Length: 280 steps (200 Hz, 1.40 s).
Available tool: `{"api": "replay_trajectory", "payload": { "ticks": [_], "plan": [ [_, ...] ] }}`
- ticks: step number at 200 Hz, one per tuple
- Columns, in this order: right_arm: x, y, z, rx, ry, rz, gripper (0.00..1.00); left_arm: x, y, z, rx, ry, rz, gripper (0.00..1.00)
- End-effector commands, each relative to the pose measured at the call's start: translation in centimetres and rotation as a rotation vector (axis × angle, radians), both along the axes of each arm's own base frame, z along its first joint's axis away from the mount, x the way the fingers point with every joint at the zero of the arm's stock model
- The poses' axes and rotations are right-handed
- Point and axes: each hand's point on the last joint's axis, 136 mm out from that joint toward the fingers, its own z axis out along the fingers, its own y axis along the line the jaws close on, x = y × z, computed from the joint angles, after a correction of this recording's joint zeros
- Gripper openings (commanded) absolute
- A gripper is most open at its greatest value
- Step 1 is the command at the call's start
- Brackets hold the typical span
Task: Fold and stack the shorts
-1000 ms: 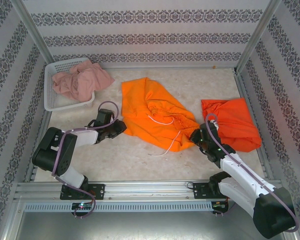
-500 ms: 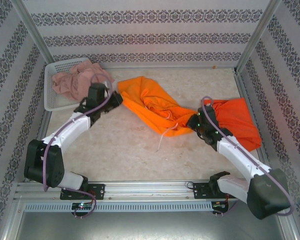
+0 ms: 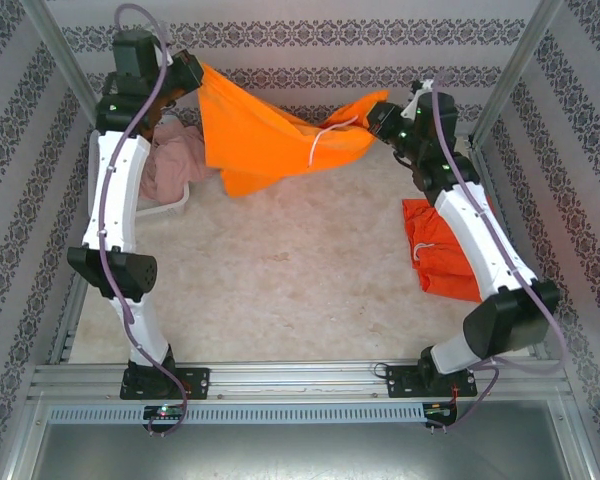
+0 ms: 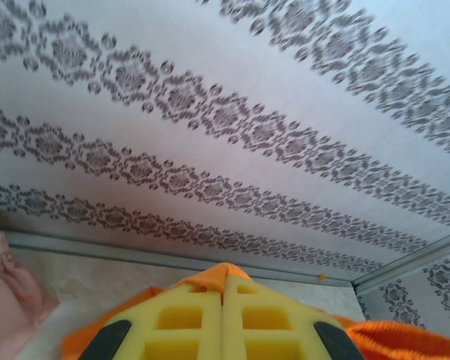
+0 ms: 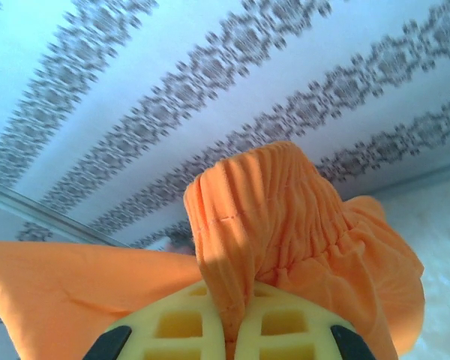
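- The pale, speckled desk (image 3: 300,290) is enclosed by patterned walls.
- The yellow-orange shorts (image 3: 250,125) are held up over the desk's far end, stretched between both arms, with a white drawstring (image 3: 320,145) dangling.
- The red-orange shorts (image 3: 440,270) are folded at the desk's right edge.
- The pink shorts (image 3: 170,165) are heaped in the white basket (image 3: 176,206), far left.
- The left jaws are clamped on a corner of the yellow-orange shorts.
- The right jaws are pinched on their gathered waistband.
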Motion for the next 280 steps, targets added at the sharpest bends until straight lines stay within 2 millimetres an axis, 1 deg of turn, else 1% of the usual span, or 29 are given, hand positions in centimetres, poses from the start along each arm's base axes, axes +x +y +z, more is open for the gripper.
{"api": "replay_trajectory", "payload": {
  "ticks": [1,15,26,32,34,40,51,66,75,81,91,99,106,114,120,131,146,151,153,155,166,175,182,196,218,222,231,255,280],
  "plan": [
    [-2.0,-2.6,1.3,0.007,-0.074,-0.053,0.00,-5.0,0.6,1.9,0.082,0.021,-0.008,0.00],
    [-3.1,-4.0,-2.3,0.004,-0.028,-0.097,0.00,-7.0,0.1,0.7,0.086,0.031,-0.035,0.00],
    [-4.2,-4.8,-6.2,-0.003,0.028,-0.124,0.01,-8.5,-0.4,-1.6,0.080,0.028,-0.054,0.00],
    [-5.1,-5.0,-8.5,-0.001,0.058,-0.132,0.01,-9.8,-0.6,-2.8,0.069,0.011,-0.059,0.00],
    [-5.3,-5.1,-9.3,-0.001,0.071,-0.134,0.01,-10.0,-0.7,-3.8,0.064,0.019,-0.060,0.00],
    [-6.2,-5.2,-11.7,0.002,0.107,-0.136,0.03,-11.3,-0.7,-5.1,0.043,0.005,-0.056,0.00],
    [-8.1,-5.4,-16.1,0.004,0.186,-0.139,0.05,-13.8,-0.8,-8.9,0.004,0.025,-0.051,0.00],
    [-11.3,-5.4,-21.6,0.006,0.293,-0.134,0.08,-17.3,-1.3,-14.8,-0.021,0.106,-0.051,0.00],
    [-13.4,-5.3,-24.1,0.011,0.346,-0.127,0.12,-19.5,-1.7,-18.2,-0.030,0.162,-0.055,0.00],
    [-14.7,-5.3,-25.3,0.015,0.371,-0.120,0.16,-21.0,-1.8,-20.4,-0.035,0.202,-0.055,0.00],
    [-16.7,-5.2,-26.5,0.007,0.391,-0.105,0.24,-23.3,-2.2,-24.1,-0.055,0.280,-0.053,0.00],
    [-18.1,-5.5,-27.2,-0.004,0.403,-0.107,0.30,-25.0,-2.3,-26.5,-0.075,0.334,-0.053,0.00],
    [-19.2,-5.8,-27.4,-0.006,0.402,-0.115,0.39,-26.3,-2.3,-28.4,-0.092,0.387,-0.038,0.00],
    [-19.9,-6.0,-26.8,-0.003,0.375,-0.123,0.44,-27.5,-2.2,-29.8,-0.107,0.420,-0.031,0.10],
    [-20.7,-6.2,-27.5,-0.006,0.375,-0.124,0.46,-28.2,-2.0,-30.2,-0.110,0.426,-0.026,0.21],
    [-21.3,-6.3,-26.5,-0.010,0.327,-0.122,0.49,-29.0,-1.4,-29.6,-0.097,0.403,-0.009,0.39],
    [-21.6,-6.5,-24.9,-0.031,0.276,-0.125,0.56,-29.1,-0.5,-26.9,-0.064,0.316,0.014,0.60],
    [-21.7,-6.5,-25.0,-0.048,0.277,-0.122,0.58,-29.0,-0.4,-25.9,-0.057,0.287,0.018,0.67],
    [-21.5,-6.5,-24.0,-0.049,0.256,-0.120,0.59,-28.9,-0.3,-25.5,-0.054,0.276,0.019,0.69],
    [-21.5,-6.5,-23.6,-0.056,0.248,-0.120,0.60,-28.9,-0.3,-25.1,-0.049,0.265,0.017,0.70],
    [-21.1,-6.4,-22.6,-0.102,0.236,-0.107,0.64,-28.3,-0.7,-23.4,-0.050,0.226,-0.004,0.77],
    [-20.5,-6.2,-21.7,-0.154,0.226,-0.095,0.67,-27.6,-1.4,-22.7,-0.061,0.214,-0.033,0.81],
    [-19.8,-6.0,-21.1,-0.197,0.227,-0.086,0.70,-26.9,-2.2,-22.4,-0.084,0.212,-0.062,0.83],
    [-17.9,-5.5,-20.2,-0.281,0.247,-0.068,0.77,-25.3,-3.9,-22.9,-0.148,0.227,-0.116,0.87],
    [-13.8,-4.4,-20.2,-0.388,0.326,-0.029,0.84,-23.4,-6.3,-25.3,-0.183,0.272,-0.168,0.90],
    [-13.0,-4.4,-20.7,-0.410,0.352,-0.029,0.85,-23.2,-6.6,-25.8,-0.174,0.280,-0.169,0.91],
    [-11.2,-4.6,-20.8,-0.453,0.397,-0.040,0.87,-22.7,-7.1,-27.2,-0.153,0.300,-0.167,0.92],
    [-6.7,-5.3,-23.4,-0.540,0.572,-0.047,0.87,-21.8,-8.2,-31.2,-0.114,0.367,-0.167,0.93],
    [-2.8,-4.7,-26.1,-0.451,0.662,-0.016,0.81,-21.1,-8.3,-35.7,-0.089,0.438,-0.147,0.95]
  ]
}}
